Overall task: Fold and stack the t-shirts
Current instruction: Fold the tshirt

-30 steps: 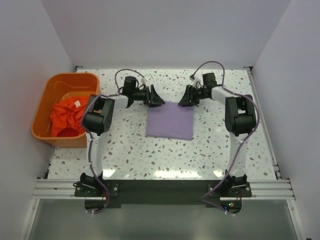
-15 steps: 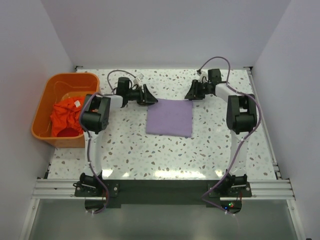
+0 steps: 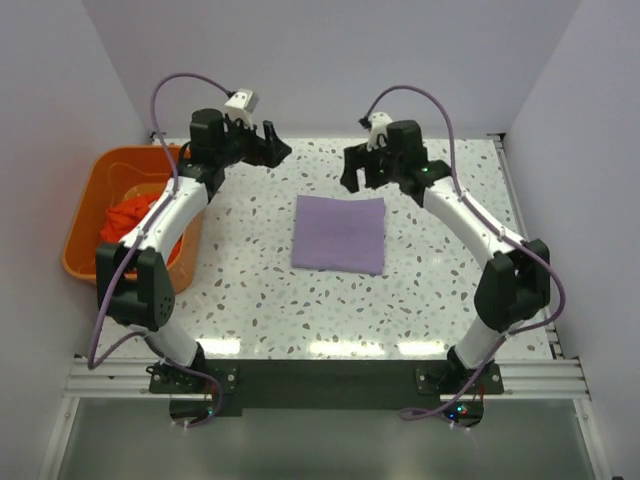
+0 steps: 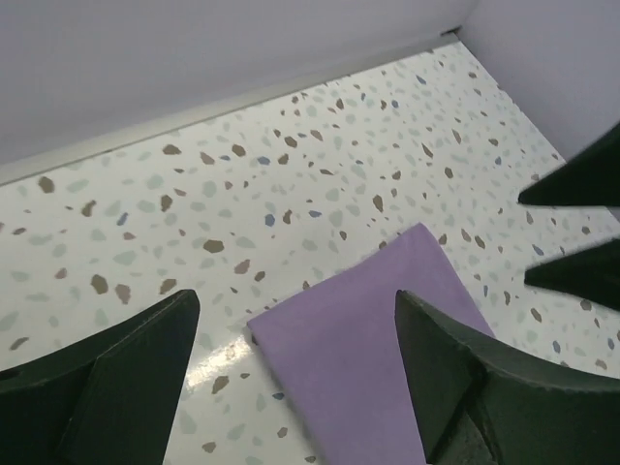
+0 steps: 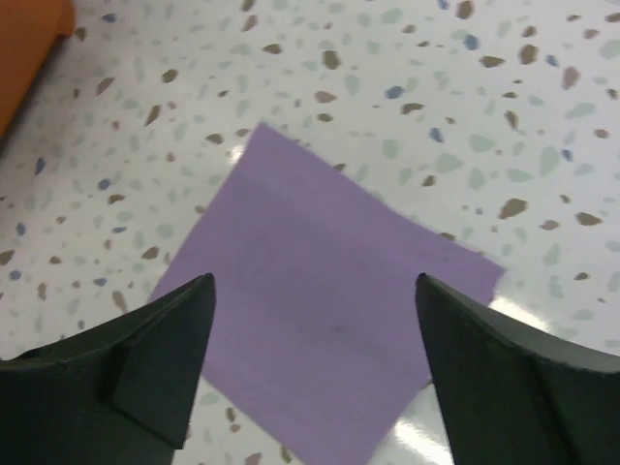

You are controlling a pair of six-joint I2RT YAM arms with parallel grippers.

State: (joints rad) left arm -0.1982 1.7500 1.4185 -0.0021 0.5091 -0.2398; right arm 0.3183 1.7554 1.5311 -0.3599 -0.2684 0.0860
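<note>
Crumple of orange-red t-shirt (image 3: 126, 213) in basket (image 3: 80, 255), frame left, top view only; lavender t-shirt (image 3: 340, 233) folded flat, tidy rectangle; both jaws spread, empty.

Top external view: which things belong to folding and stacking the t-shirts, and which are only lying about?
Belong to the job: folded lavender-purple cloth t-shirt; crumpled orange-red cloth t-shirt.
Only lying about: rigid orange plastic basket; speckled white table.
</note>
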